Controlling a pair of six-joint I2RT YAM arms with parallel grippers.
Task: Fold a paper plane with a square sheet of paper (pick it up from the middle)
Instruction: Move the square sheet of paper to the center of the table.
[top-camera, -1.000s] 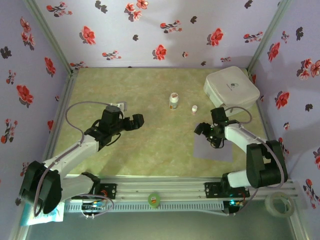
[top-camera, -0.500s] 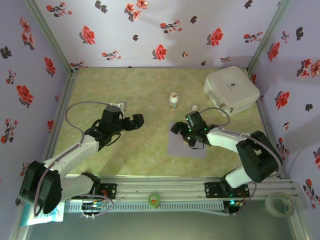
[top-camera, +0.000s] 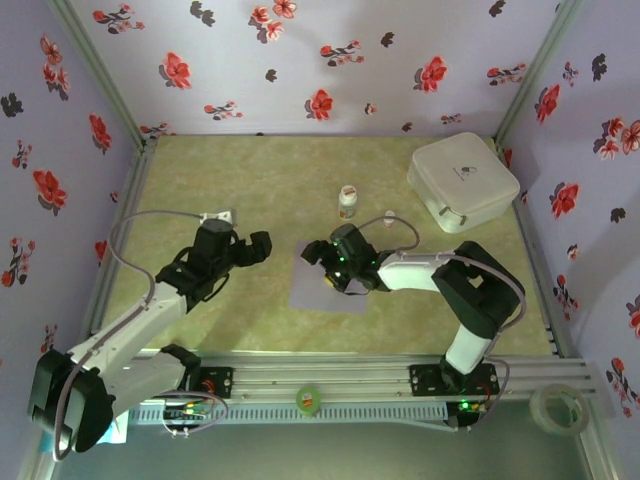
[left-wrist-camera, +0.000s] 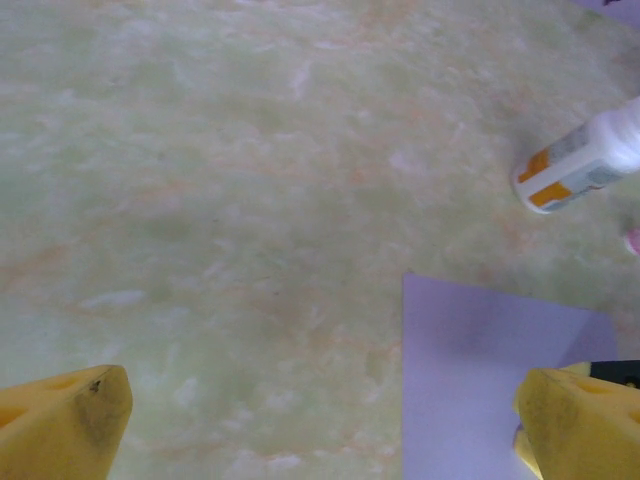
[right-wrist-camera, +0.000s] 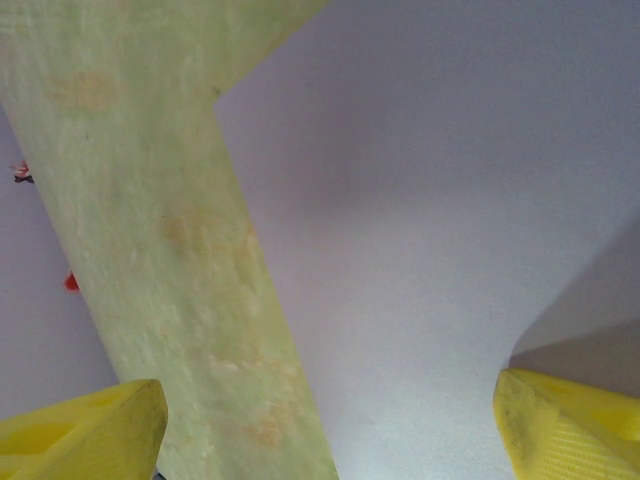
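Top external: right gripper (top-camera: 330, 268) seemingly low

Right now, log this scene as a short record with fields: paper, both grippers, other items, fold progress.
Paper: thin pale lilac square sheet of paper, flat and unfolded on the green marbled table, near its centre.
Right gripper: open, jaws wide, low over the sheet; contact cannot be told.
Left gripper: open, empty, left of the sheet, apart from it.
Other items: white bottle with orange label and smaller white bottle beyond the sheet; white rounded plastic box in the far right corner.
Fold progress: no crease visible.
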